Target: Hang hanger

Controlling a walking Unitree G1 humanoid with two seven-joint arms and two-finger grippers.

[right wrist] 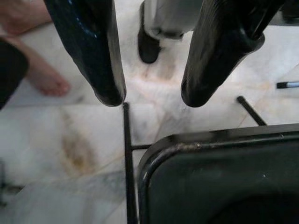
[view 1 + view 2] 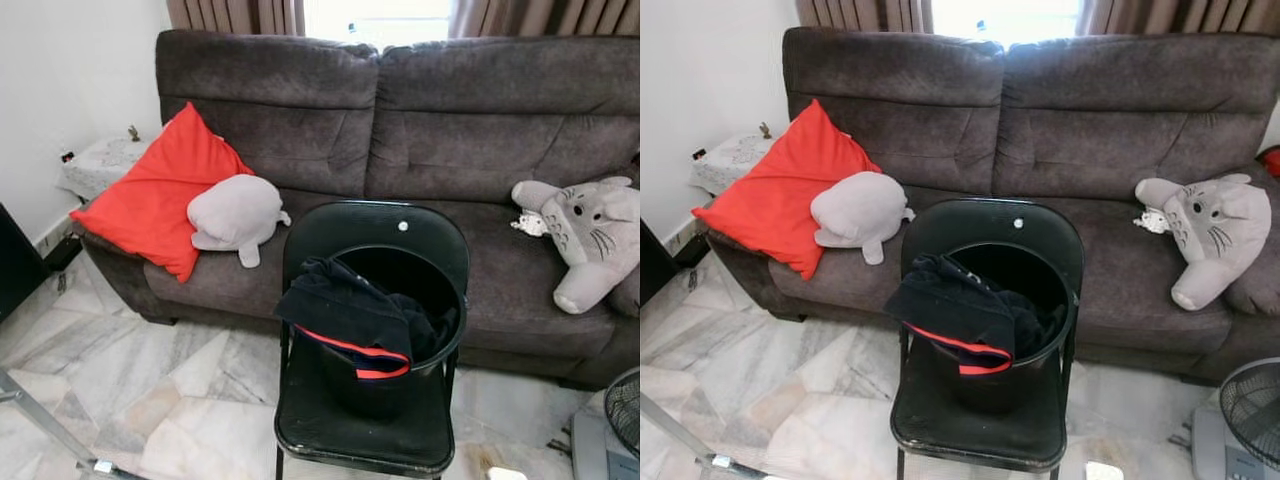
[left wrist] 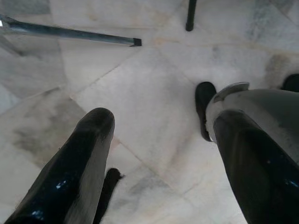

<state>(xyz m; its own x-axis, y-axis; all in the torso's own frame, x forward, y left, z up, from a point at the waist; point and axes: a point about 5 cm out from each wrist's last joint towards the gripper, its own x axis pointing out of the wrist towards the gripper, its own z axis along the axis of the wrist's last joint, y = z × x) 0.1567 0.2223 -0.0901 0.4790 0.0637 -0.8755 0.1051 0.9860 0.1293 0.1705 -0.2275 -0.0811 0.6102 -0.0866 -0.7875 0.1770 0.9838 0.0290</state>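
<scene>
A black bucket [image 2: 362,396] stands on the seat of a black folding chair [image 2: 338,226] in front of the sofa. Dark clothing with a red stripe [image 2: 345,312] hangs over the bucket's near rim. My left gripper [image 3: 163,121] hangs open above the marble floor, close to my own foot [image 3: 204,100]. My right gripper [image 1: 153,97] is open too, and points down at the floor just off the edge of the chair seat [image 1: 219,177]. Nothing is between either pair of fingers.
A dark brown sofa [image 2: 450,140] holds a red cushion [image 2: 160,195], a grey plush [image 2: 235,215] and a grey cat-like plush [image 2: 590,235]. A metal bar [image 2: 40,425] crosses the floor at lower left. A fan [image 2: 615,420] stands at lower right. A person's bare foot [image 1: 42,77] is near the chair.
</scene>
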